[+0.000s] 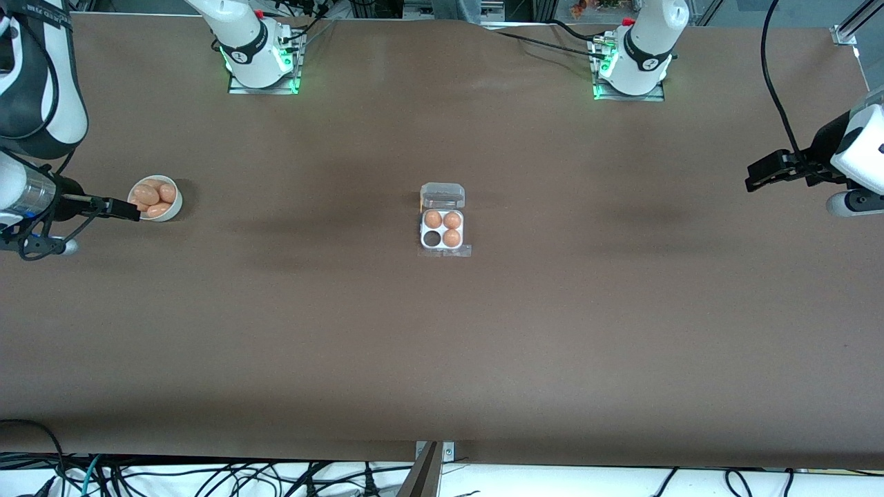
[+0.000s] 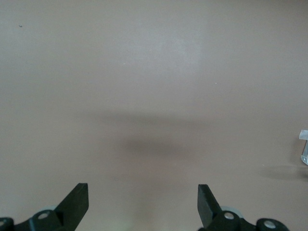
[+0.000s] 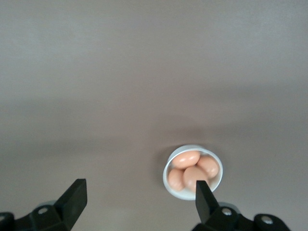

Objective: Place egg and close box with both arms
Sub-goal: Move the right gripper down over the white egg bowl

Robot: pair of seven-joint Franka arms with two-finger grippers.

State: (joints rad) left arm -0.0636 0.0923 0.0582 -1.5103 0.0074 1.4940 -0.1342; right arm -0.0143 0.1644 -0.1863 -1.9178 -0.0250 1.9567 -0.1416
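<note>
Brown desk [image 1: 442, 345], box [image 1: 443, 233] open at centre, three eggs in, one cell apparently empty, right tool [image 3: 139, 204] wide above bowl [image 1: 174, 205], left tool [image 2: 143, 204] wide, waiting.

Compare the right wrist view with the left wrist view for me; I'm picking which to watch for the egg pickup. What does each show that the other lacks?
Only the right wrist view shows the white bowl of eggs, with the open right gripper above the table beside it. Only the left wrist view shows a sliver of the box at its edge, with the open left gripper over bare table. Both share the brown table and a pair of open black fingers holding nothing.
</note>
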